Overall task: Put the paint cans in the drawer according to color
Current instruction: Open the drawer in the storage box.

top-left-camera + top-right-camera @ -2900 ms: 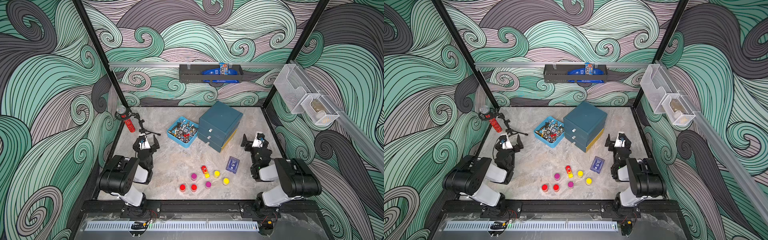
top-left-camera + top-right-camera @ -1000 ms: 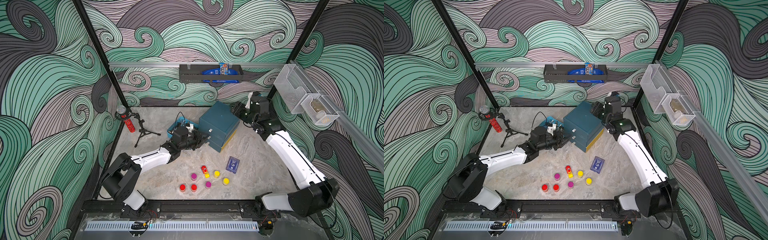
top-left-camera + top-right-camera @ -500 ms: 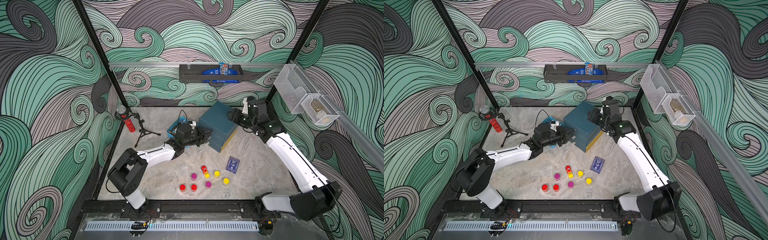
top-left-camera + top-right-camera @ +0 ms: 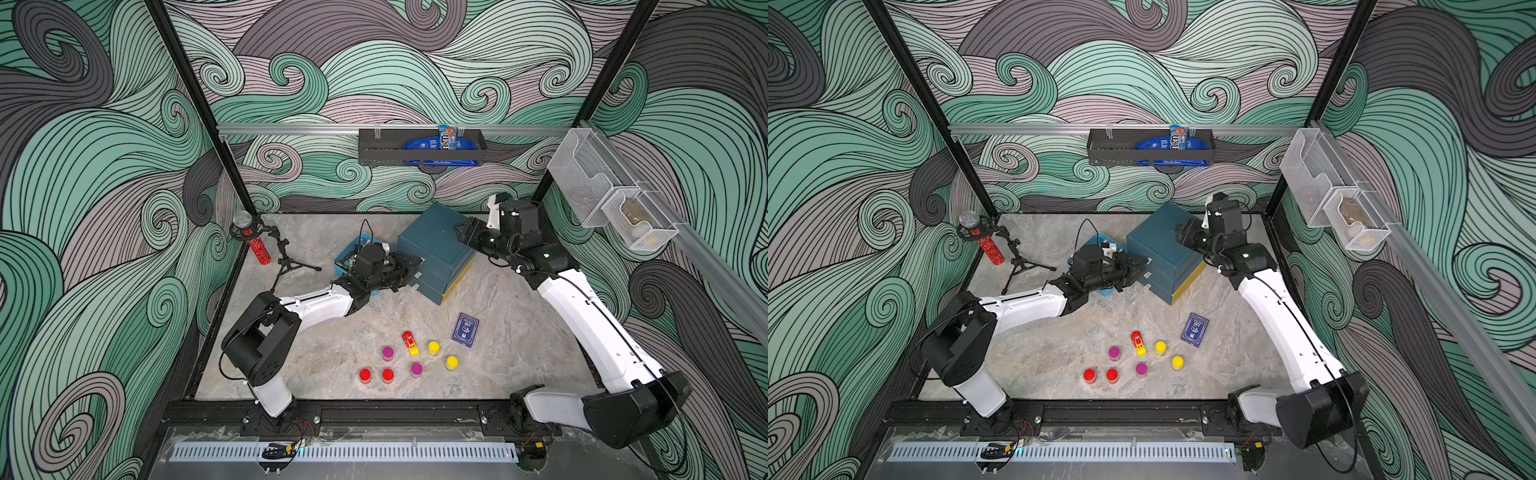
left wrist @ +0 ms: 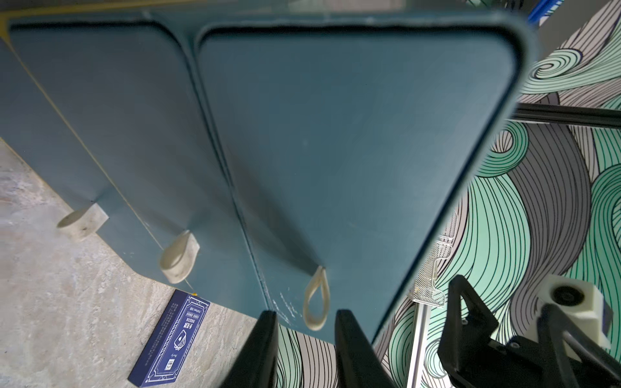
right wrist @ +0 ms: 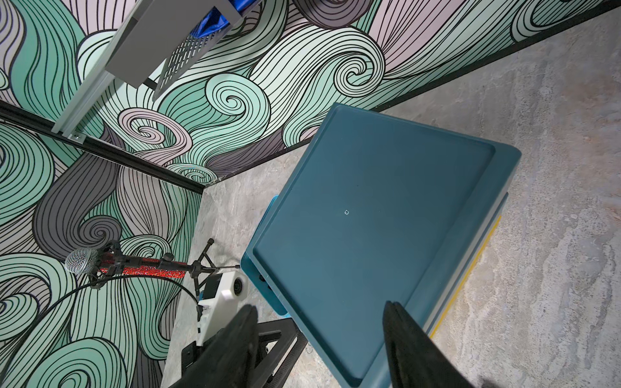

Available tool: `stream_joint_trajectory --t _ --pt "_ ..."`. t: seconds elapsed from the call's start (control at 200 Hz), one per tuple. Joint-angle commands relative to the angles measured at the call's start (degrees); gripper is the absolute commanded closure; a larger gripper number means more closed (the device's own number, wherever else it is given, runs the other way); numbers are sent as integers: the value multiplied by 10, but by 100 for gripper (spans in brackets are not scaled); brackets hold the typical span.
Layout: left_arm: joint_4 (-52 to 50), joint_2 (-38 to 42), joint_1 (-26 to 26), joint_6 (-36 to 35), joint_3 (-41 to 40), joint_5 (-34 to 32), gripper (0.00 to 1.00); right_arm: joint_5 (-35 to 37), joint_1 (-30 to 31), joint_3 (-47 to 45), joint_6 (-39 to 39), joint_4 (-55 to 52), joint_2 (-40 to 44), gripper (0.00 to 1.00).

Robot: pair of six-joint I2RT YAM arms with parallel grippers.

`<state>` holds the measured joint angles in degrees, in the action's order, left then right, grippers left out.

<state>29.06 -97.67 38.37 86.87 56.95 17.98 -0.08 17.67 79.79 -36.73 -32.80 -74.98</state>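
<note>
The dark teal drawer [image 4: 432,245] [image 4: 1163,245] stands at the back of the table, all three fronts shut. My left gripper [image 4: 415,270] [image 5: 304,319] is open at its front, with the top front's white pull tab [image 5: 316,302] hanging loose between the fingertips. My right gripper [image 4: 465,235] [image 6: 321,307] hovers open over the unit's top, holding nothing. Six paint cans stand near the front edge: red [image 4: 365,375] [image 4: 387,375], magenta [image 4: 387,353] [image 4: 416,369] and yellow [image 4: 433,347] [image 4: 451,362].
A red-and-yellow toy car [image 4: 410,343] lies among the cans. A dark blue card box [image 4: 466,329] [image 5: 171,339] lies right of them. My left wrist hides most of the light blue tray [image 4: 347,255]. A microphone on a small tripod [image 4: 253,245] stands at back left.
Both arms have come out from their folded rest. In the last few seconds my left gripper slid right to the drawer front, and my right gripper edged over the unit's top.
</note>
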Motion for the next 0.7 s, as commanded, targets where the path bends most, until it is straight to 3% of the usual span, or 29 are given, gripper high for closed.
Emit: stream_joint_trajectory --t 0.0,0.45,0.63,0.695 --pt "15 -13 -1 -2 27 -10 69 -10 2 8 12 -4 0 39" --pt "47 -17 0 13 27 -23 74 -24 3 -1 17 -4 0 39" --pt "62 -16 2 22 17 -27 94 -21 2 -2 17 -4 5 39" --pt "59 -12 2 21 16 -29 98 -19 2 -4 17 -4 8 39"
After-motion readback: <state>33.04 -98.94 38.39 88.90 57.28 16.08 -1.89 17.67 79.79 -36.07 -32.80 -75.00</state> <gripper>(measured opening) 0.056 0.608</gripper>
